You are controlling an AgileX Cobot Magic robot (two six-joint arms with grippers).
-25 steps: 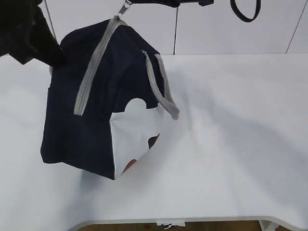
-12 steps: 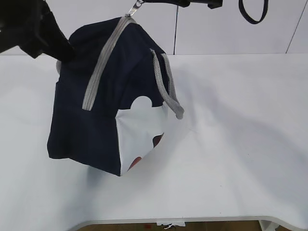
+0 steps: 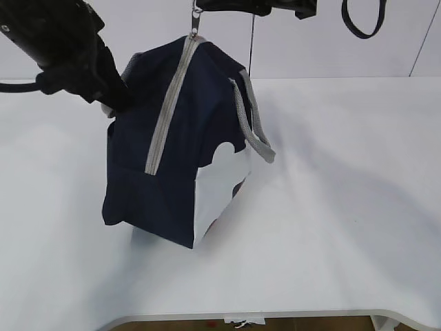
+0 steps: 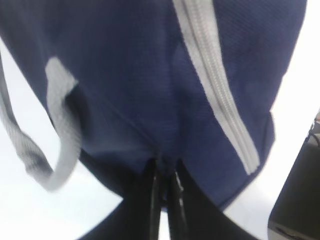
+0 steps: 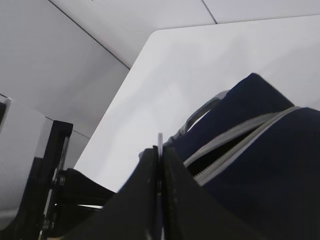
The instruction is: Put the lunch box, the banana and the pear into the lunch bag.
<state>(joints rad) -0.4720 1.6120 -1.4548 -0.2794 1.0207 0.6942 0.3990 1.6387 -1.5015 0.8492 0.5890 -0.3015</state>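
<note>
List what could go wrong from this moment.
1. The lunch bag hangs tilted from the ring pull pinched by the right end effector; that thin grip could slip and drop it.
2. The left end effector pinches only a fold of fabric, which could pull free.
3. The zipper still gapes near the pull, so contents might spill.

White table (image 3: 344,227) before a pale panelled wall (image 3: 310,48)

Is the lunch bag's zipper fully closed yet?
Not fully. In the right wrist view the zipper shows a dark gap between its grey tapes near the right gripper, on the lunch bag.
</note>
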